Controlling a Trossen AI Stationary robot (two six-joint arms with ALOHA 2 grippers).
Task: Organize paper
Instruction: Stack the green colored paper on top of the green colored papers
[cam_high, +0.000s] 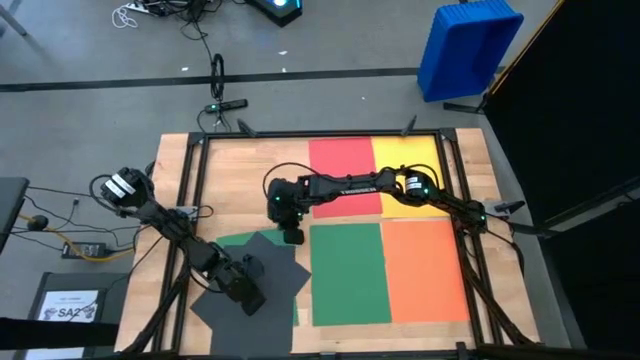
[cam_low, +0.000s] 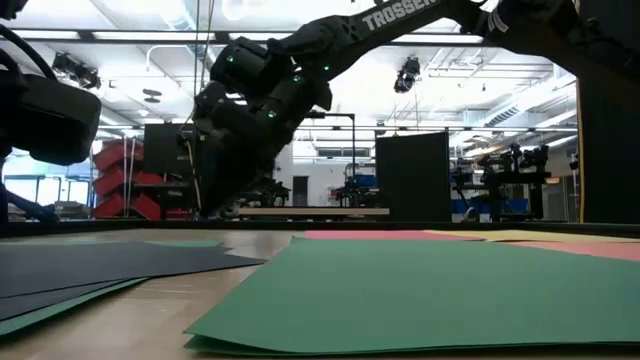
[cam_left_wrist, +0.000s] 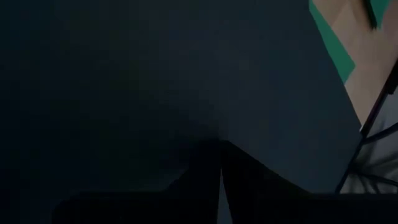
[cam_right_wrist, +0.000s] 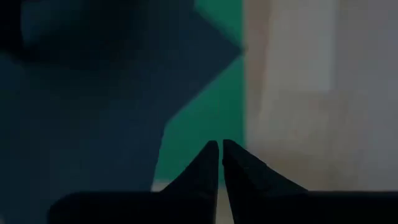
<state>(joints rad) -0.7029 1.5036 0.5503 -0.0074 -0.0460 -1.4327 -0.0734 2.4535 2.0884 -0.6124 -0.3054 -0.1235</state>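
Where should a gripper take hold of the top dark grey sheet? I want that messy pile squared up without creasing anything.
Probably at a free corner. The dark grey sheet lies flat and rotated on the pile, its corners overhanging a green sheet beneath. The corner toward the large green sheet looks most exposed; come in low from that side. The left gripper sits over the pile; the right gripper hovers near its far edge.

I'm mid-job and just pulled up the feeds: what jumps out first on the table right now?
Four sheets lie squared up on the table's right half: red sheet, yellow sheet, big green sheet and orange sheet. At front left, the dark grey sheets lie fanned askew over a smaller green sheet. The left gripper sits on that pile, and the right gripper hangs at its far edge, jaws nearly together.
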